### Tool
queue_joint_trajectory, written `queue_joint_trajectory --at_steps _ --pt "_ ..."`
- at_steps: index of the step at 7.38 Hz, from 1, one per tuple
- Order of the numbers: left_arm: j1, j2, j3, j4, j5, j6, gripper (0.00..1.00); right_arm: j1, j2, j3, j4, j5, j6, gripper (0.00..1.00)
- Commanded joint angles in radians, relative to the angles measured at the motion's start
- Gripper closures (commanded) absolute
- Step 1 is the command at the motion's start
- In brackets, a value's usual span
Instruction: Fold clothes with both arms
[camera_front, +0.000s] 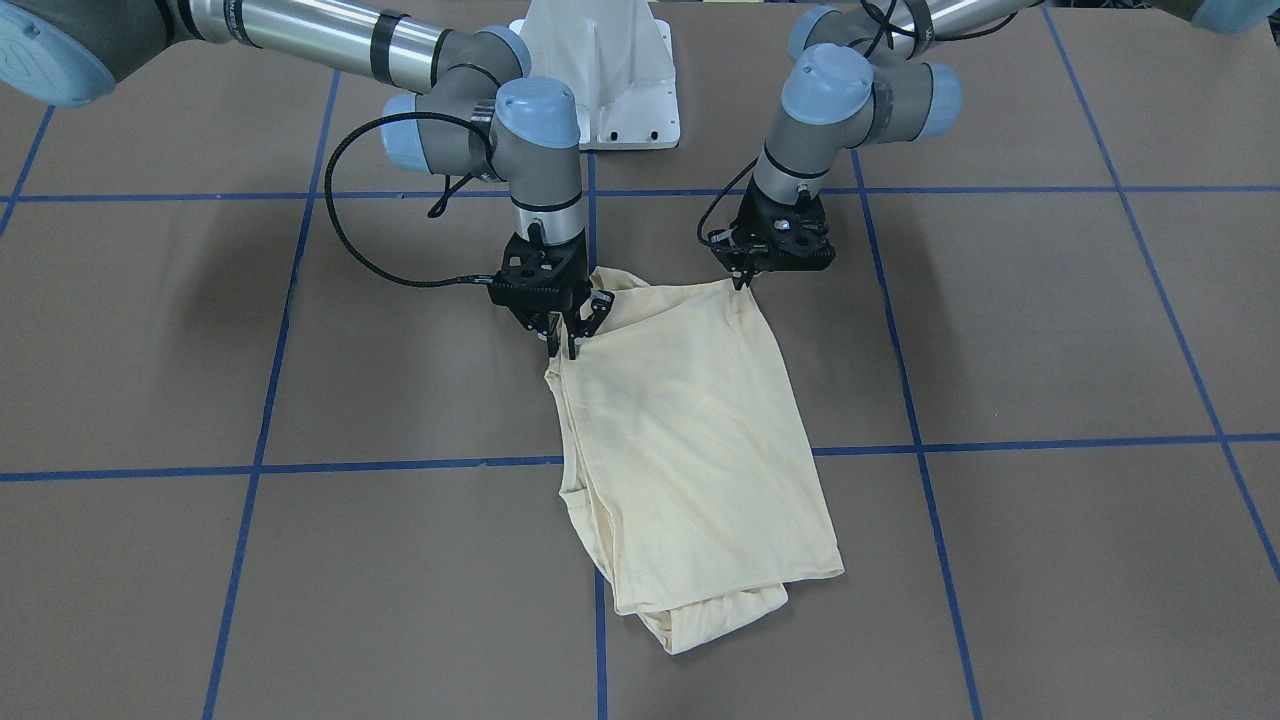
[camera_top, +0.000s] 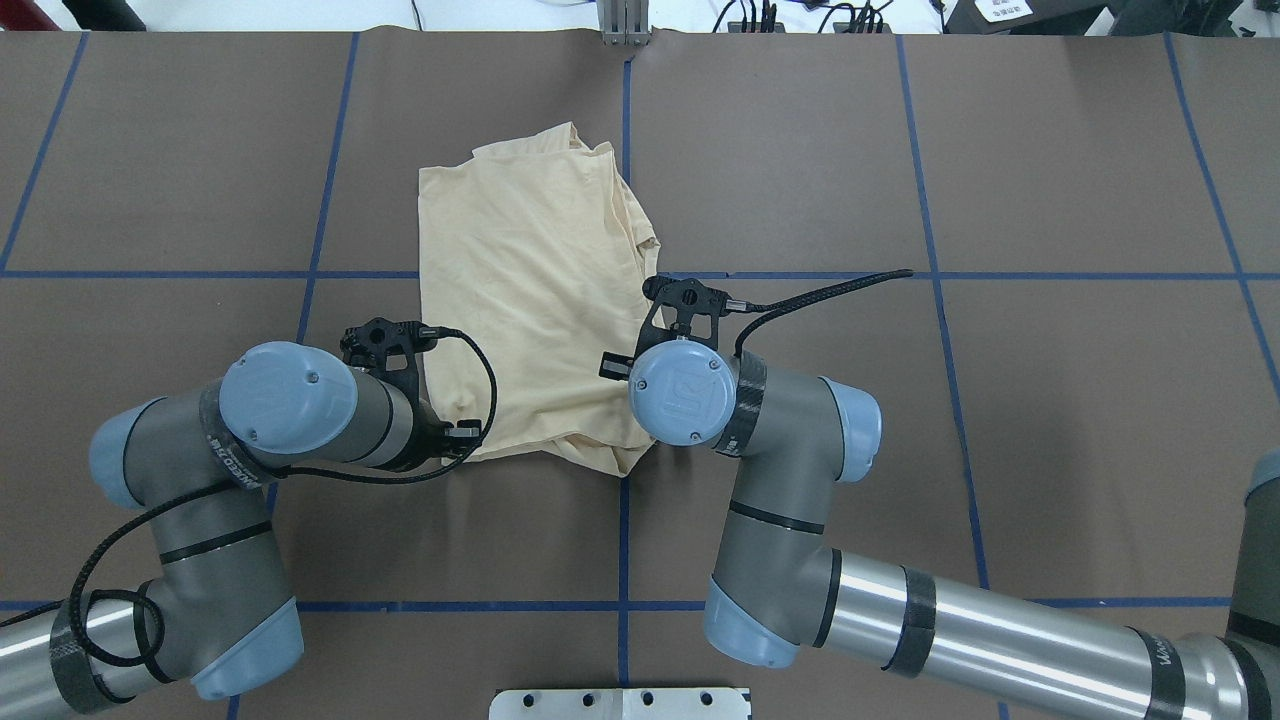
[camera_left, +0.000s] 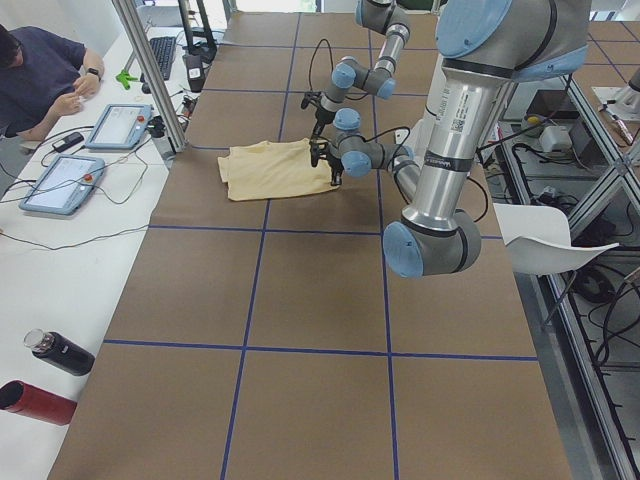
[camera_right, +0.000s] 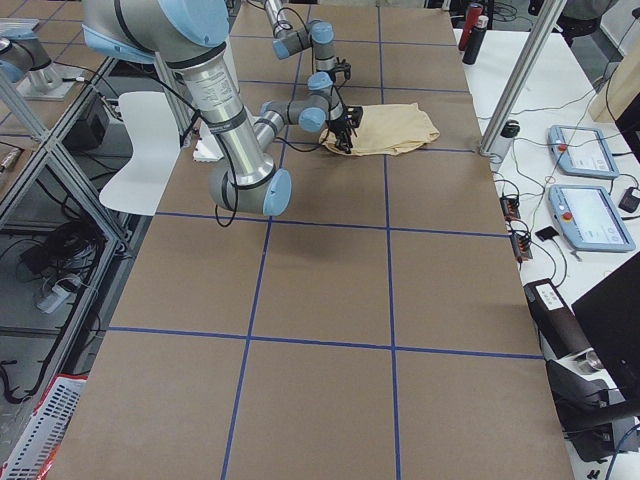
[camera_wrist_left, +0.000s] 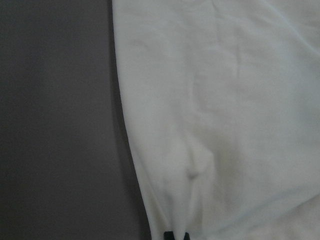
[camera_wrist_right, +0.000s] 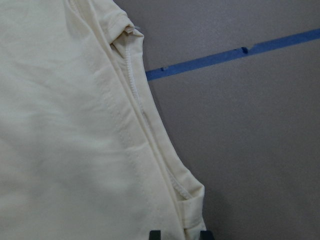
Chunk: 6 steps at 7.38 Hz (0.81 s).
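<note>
L gripper (camera_front: 745, 280): jaws nearly closed, pinching 1 corner of the T-shirt (camera_front: 690, 430). In the L wrist view only the dark fingertips (camera_wrist_left: 169, 236) show, cut off at the bottom edge and close together. The cloth bunches into a small pucker just ahead of them.

R gripper (camera_front: 563, 345): jaws narrow, a bit wider apart than L's, part open at the shirt's other near corner. The R wrist view shows 2 tips at the frame bottom w/ a thick doubled hem between them.

The shirt hangs slightly lifted at the L grip, and the edge between the 2 grippers sags. The rest lies flat on the table (camera_front: 1050, 330), stretching away from the jaws.

Hidden: in the overhead view the L arm (camera_top: 290, 410) and R arm (camera_top: 690, 395) cover their own grippers, so the jaws can't be read there. The side views are too small to judge the grip.

The cloth is pale cream-yellow knit, soft and lightly creased. It's folded into a rough rectangle w/ layered edges, and extra folds poke out at the far end. A stitched seam (camera_wrist_right: 135, 95) runs beside the R jaws. The table is matte brown w/ blue tape lines (camera_front: 400, 465), 1 of them passing just off the R gripper's side.
</note>
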Motion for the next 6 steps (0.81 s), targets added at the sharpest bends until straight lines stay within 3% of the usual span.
queue_joint_trajectory --at_steps 1,4,5,6 --pt "0.001 0.001 0.001 0.0 0.001 0.0 1.0 -0.002 -0.001 0.0 -0.002 0.002 -0.046 0.63" --pt "0.001 0.001 0.001 0.0 0.001 0.0 1.0 -0.002 0.005 0.003 -0.054 0.002 -0.098 0.73" --pt "0.0 0.001 0.001 0.0 0.0 0.0 1.0 -0.002 0.007 0.006 -0.059 0.002 -0.103 0.81" --pt "0.001 0.001 0.001 0.0 0.0 0.0 1.0 0.0 0.007 0.006 -0.059 0.002 -0.103 0.99"
